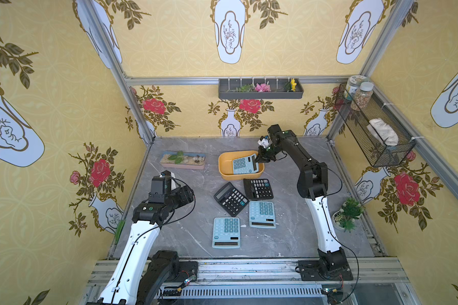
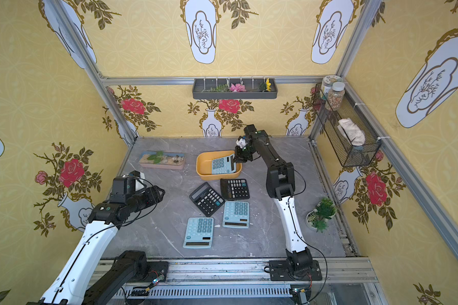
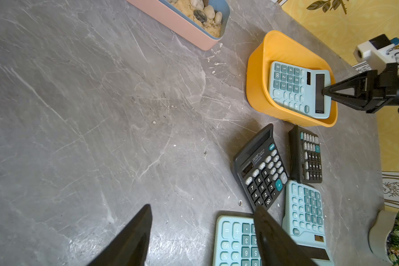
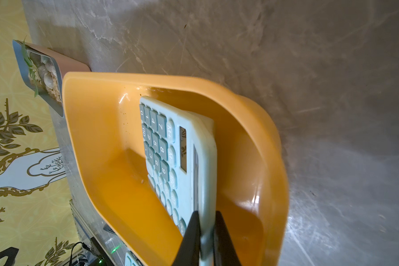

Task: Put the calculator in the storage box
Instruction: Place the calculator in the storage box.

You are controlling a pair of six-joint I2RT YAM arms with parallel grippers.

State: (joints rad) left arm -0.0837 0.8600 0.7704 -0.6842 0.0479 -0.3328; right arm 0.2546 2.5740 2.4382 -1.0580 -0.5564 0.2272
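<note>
The yellow-orange storage box (image 1: 224, 163) (image 2: 201, 165) (image 3: 256, 76) (image 4: 97, 138) sits mid-back on the grey table. A light-blue calculator (image 1: 243, 165) (image 2: 221, 165) (image 3: 293, 87) (image 4: 184, 147) lies tilted inside it, keys up. Its display end is raised near the box's right rim. My right gripper (image 1: 257, 159) (image 2: 234, 159) (image 3: 324, 91) (image 4: 206, 216) is shut on that raised edge. My left gripper (image 3: 203, 207) (image 1: 191, 196) hangs open and empty over the table's left side. One of its fingers (image 3: 270, 230) overlaps a loose blue calculator (image 3: 235, 239) in the left wrist view.
Two black calculators (image 1: 230, 199) (image 1: 258, 188) and two light-blue ones (image 1: 226, 232) (image 1: 262, 214) lie in front of the box. A pink-and-blue planter tray (image 1: 183, 159) stands back left, a potted plant (image 1: 348, 214) at the right edge. A wire basket (image 1: 376, 132) hangs on the right wall.
</note>
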